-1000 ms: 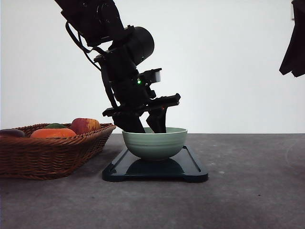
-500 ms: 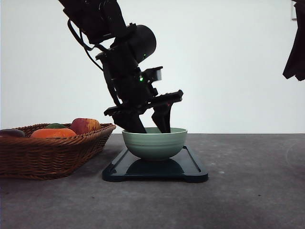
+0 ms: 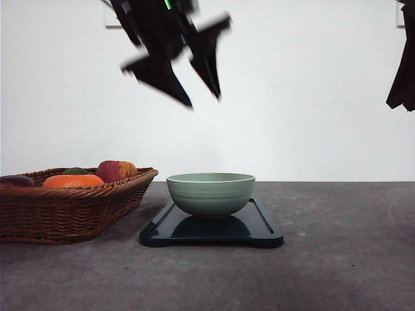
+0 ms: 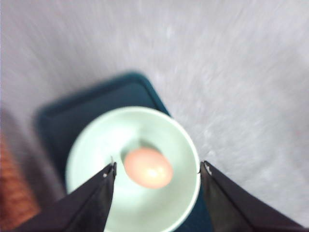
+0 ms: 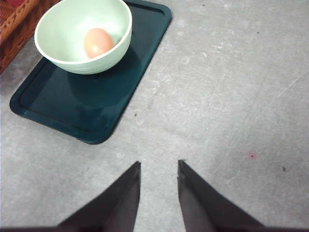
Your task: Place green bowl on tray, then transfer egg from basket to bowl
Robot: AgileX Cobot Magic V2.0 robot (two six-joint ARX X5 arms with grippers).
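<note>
The left claw, spread and empty, has lifted from the bowl toward twelve o'clock, leaving the egg inside, so the task looks done.

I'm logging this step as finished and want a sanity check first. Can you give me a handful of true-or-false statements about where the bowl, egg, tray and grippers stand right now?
1. The pale sage-green ceramic bowl sits on the flat dark navy plastic tray. True.
2. The small pinkish-brown egg lies in the brown woven wicker basket. False: it lies inside the bowl.
3. The left gripper is open and empty, high above the bowl. True.
4. The right gripper grips the tray's rim. False: it hangs over bare table, apart from the tray, holding nothing.
5. The bowl lies tipped on its side. False: it stands upright.
</note>
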